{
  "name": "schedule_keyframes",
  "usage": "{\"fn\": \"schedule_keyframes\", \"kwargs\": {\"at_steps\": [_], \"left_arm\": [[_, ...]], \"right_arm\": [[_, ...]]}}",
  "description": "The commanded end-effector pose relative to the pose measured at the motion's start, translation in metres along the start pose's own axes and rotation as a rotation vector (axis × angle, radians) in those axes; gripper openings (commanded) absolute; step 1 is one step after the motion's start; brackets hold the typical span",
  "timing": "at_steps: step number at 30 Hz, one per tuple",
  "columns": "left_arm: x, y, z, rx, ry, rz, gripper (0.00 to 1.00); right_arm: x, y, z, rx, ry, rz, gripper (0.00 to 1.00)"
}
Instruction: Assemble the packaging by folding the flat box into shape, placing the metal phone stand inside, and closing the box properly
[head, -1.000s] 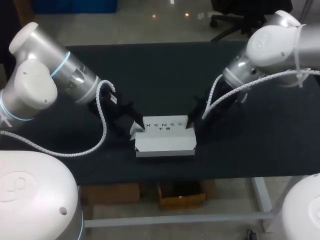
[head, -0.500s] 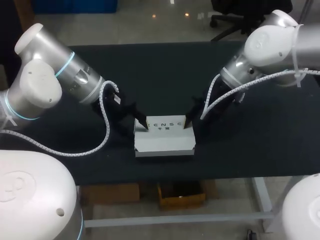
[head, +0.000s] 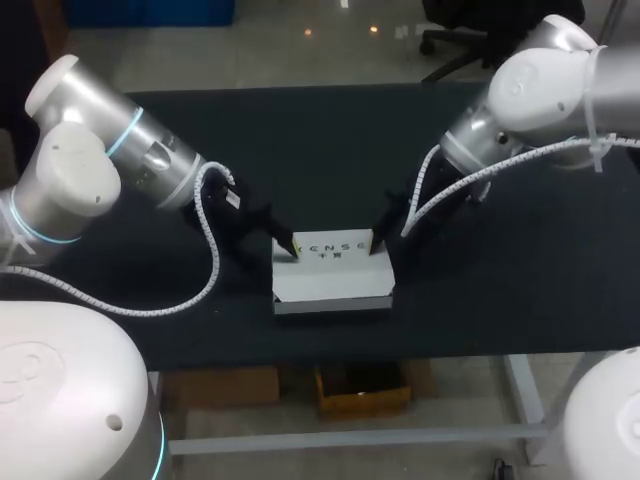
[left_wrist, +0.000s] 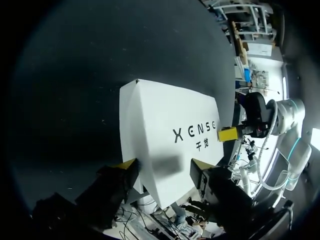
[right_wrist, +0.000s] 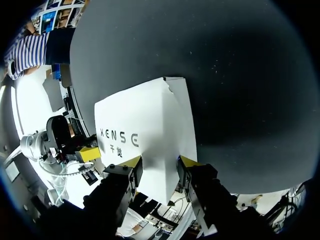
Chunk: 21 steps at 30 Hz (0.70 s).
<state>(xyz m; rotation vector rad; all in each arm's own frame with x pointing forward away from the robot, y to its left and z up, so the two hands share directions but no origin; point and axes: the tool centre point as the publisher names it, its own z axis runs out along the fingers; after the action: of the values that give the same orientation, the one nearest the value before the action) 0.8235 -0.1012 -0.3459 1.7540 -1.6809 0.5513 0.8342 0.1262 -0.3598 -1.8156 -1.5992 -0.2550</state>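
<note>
1. A black surface (head: 500, 300) spans the scene, and my two arms come in over it from the two sides.
2. The white box (head: 332, 283) sits near the middle of the surface, toward its front edge. Its low body lies flat, and a panel with dark print stands up along its back.
3. The left gripper (head: 287, 246) is at the left upper corner of that printed panel. In the left wrist view the gripper (left_wrist: 164, 165) has its yellow tips spread wide, and the near corner of the box (left_wrist: 165, 125) lies between them. It is not pinched from two faces.
4. The right gripper (head: 377, 243) is at the right upper corner of the panel, facing the left one across the panel's width. In the right wrist view the gripper (right_wrist: 160, 161) is likewise spread. Its tips straddle the fold where the printed face of the box (right_wrist: 145, 120) meets a narrow side face.
5. Each wrist view shows the other arm's yellow tip at the far end of the printed panel.
6. The phone stand cannot be made out in any view.
</note>
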Motion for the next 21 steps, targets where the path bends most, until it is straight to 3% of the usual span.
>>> {"fn": "schedule_keyframes", "kwargs": {"at_steps": [1,21], "left_arm": [[0.0065,-0.0013,0.0,-0.008,0.009,0.003,0.7],[0.009,-0.0045,-0.0083,-0.047,0.036,-0.055,0.71]], "right_arm": [[0.0084,-0.0038,-0.001,-0.007,-0.006,0.0,0.43],[0.008,-0.0029,-0.0071,0.003,0.015,0.01,0.42]]}}
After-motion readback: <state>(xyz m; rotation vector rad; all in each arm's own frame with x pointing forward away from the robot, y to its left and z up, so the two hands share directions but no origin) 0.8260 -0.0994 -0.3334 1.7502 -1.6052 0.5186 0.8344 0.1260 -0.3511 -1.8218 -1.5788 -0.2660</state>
